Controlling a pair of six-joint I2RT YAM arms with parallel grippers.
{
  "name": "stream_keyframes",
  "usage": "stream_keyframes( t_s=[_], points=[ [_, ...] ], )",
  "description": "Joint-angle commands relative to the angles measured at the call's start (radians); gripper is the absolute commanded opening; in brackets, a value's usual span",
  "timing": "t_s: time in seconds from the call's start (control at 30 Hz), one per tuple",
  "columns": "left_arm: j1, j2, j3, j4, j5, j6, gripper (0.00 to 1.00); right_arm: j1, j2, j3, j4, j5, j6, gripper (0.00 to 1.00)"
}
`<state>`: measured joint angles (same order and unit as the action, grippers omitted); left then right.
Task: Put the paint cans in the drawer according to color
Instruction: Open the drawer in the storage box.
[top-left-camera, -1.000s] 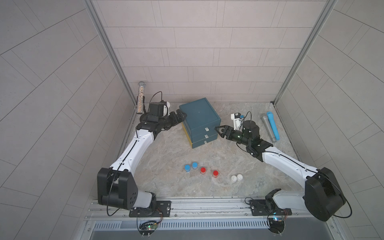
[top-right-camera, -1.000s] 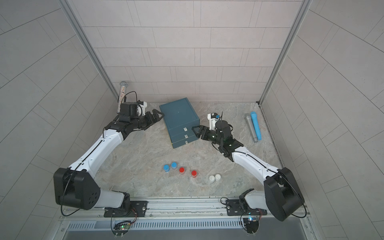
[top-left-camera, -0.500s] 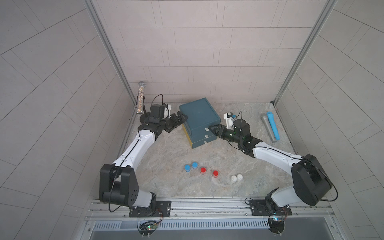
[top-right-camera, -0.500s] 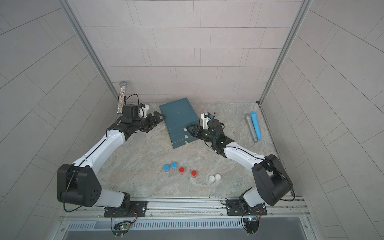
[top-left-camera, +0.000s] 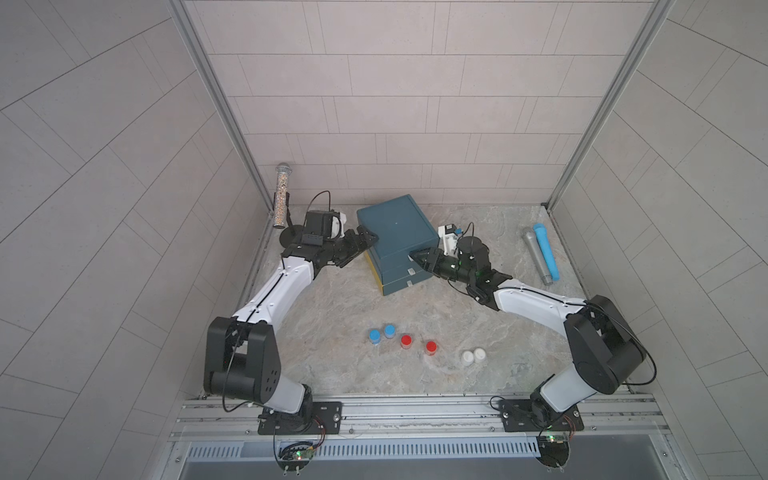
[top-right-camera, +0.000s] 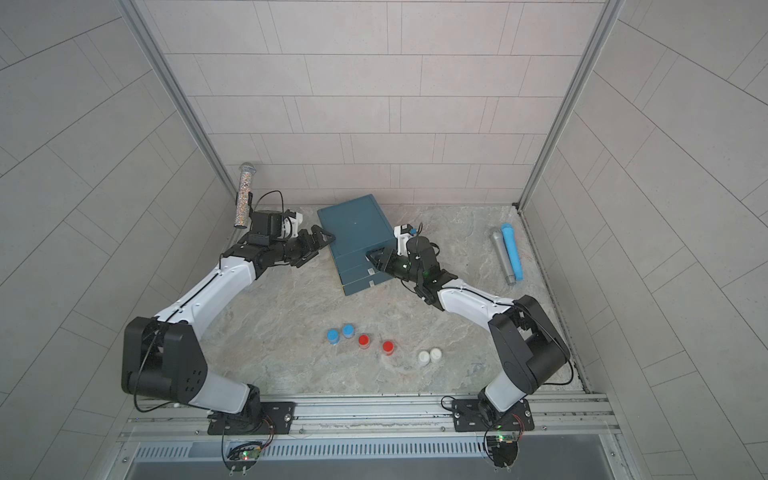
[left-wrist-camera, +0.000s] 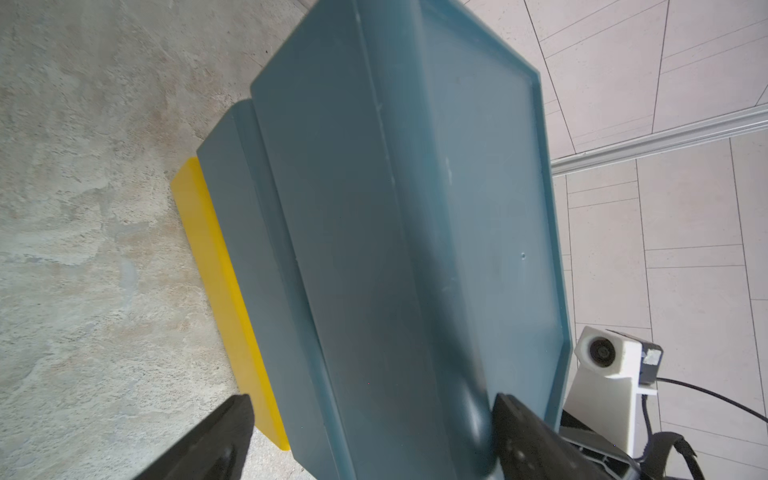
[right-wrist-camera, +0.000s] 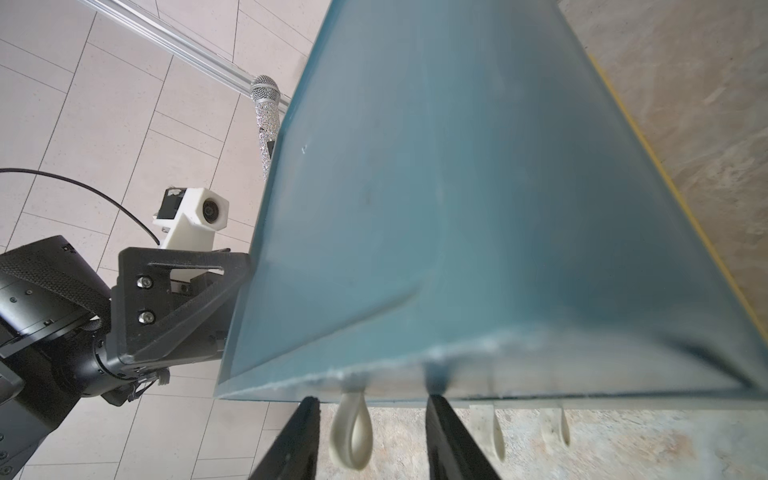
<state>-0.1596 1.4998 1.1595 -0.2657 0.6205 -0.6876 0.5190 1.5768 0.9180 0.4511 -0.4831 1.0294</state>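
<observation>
At the far left a glittery microphone (top-left-camera: 282, 195) stands on its stand against the wall, out of play. Next to it the left pincer (top-left-camera: 360, 243) is spread wide, its fingers (left-wrist-camera: 216, 440) straddling the near corner of the teal drawer unit (top-left-camera: 395, 226); it appears to be bracing the unit, though whether it truly presses on it cannot be told. The unit sits at the back of the table (top-left-camera: 324, 299), with three drawer fronts stacked, the lowest showing a yellow edge (left-wrist-camera: 224, 291). All drawers look closed or nearly so.

On the unit's other side the right pincer (top-left-camera: 417, 257) points at the top drawer front. In the right wrist view its two fingers (right-wrist-camera: 451, 440) stand on either side of a white loop pull (right-wrist-camera: 351, 432), apart from it and not yet pinching it; the jaws are partly spread.

The paint cans are all out on the table near the front edge, in a row: two blue (top-left-camera: 381, 334), two red (top-left-camera: 419, 344), two white (top-left-camera: 473, 355). None is in a drawer, so the sorting has not begun; opening a drawer seems to be the step in hand. Two microphones (top-left-camera: 540, 257) lie at the far right.
</observation>
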Motion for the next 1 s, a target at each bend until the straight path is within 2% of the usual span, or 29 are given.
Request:
stream_keyframes(
  t_s=[0.0,0.33,0.43,0.67,0.77,0.97],
  points=[
    [-0.006,0.017,0.027,-0.035,0.016,0.027,0.96,0.006,0.012,0.019,0.05,-0.006,0.02,0.45],
    [-0.01,0.024,0.02,-0.035,0.006,0.019,0.95,0.009,0.03,0.043,0.077,-0.032,0.074,0.35],
    [-0.012,0.026,0.017,-0.036,0.002,0.02,0.95,0.014,0.032,0.047,0.089,-0.037,0.091,0.18],
    [-0.012,0.022,0.024,-0.062,-0.013,0.034,0.95,0.021,0.023,0.053,0.093,-0.044,0.114,0.11],
    [-0.011,0.023,0.024,-0.064,-0.016,0.034,0.95,0.021,0.01,0.054,0.066,-0.048,0.111,0.0],
    [-0.012,0.035,0.029,-0.07,-0.016,0.03,0.95,0.021,-0.056,0.047,-0.072,-0.041,0.046,0.0]
  ],
)
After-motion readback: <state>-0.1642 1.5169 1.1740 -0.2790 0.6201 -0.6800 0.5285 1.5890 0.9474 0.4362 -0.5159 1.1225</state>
